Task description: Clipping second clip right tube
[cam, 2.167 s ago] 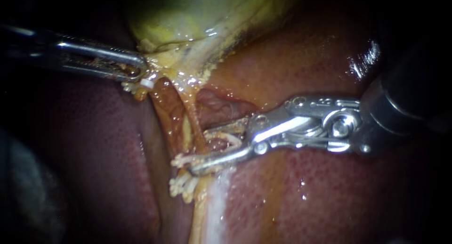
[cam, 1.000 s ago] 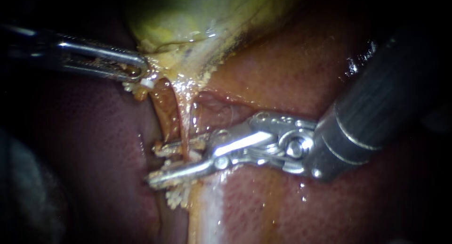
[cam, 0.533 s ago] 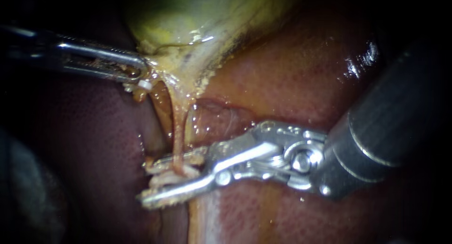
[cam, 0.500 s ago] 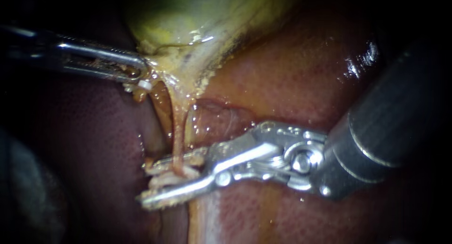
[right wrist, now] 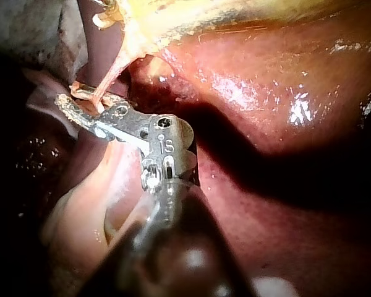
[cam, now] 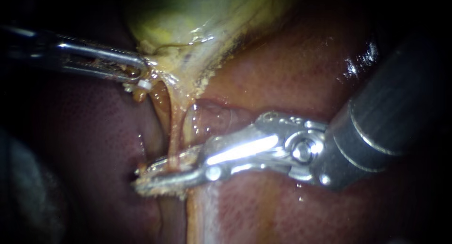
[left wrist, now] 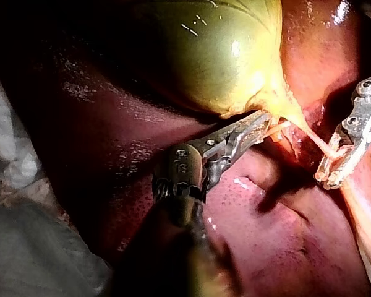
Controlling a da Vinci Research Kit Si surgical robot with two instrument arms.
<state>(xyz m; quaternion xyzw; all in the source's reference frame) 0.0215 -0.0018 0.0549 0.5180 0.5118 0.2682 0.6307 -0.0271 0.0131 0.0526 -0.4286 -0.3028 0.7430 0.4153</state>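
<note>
My right instrument (cam: 162,174) comes in from the right and lies across a thin pale tube (cam: 174,131), the right one of two strands below the gallbladder (cam: 188,18). Its jaws are shut on this tube, with little gap left between them. The right wrist view shows the same jaws (right wrist: 80,108) pinching the tube (right wrist: 108,80). My left instrument (cam: 136,70) is shut on the gallbladder's neck and holds it leftward; its jaws (left wrist: 253,127) grip the tissue under the green gallbladder (left wrist: 216,49). A small white clip (cam: 145,84) sits just below those jaws.
Red-brown liver (cam: 292,60) surrounds the tubes. A wider brown strand (cam: 160,107) runs left of the gripped tube. A pale whitish band (cam: 207,211) runs down the liver below the right jaws. White cloth (left wrist: 12,161) lies beside the liver in the left wrist view.
The right instrument has moved left across the tube with open jaws, and these have now closed on it. The pale clips seen earlier below the jaws are now hidden. The left instrument has held still.
</note>
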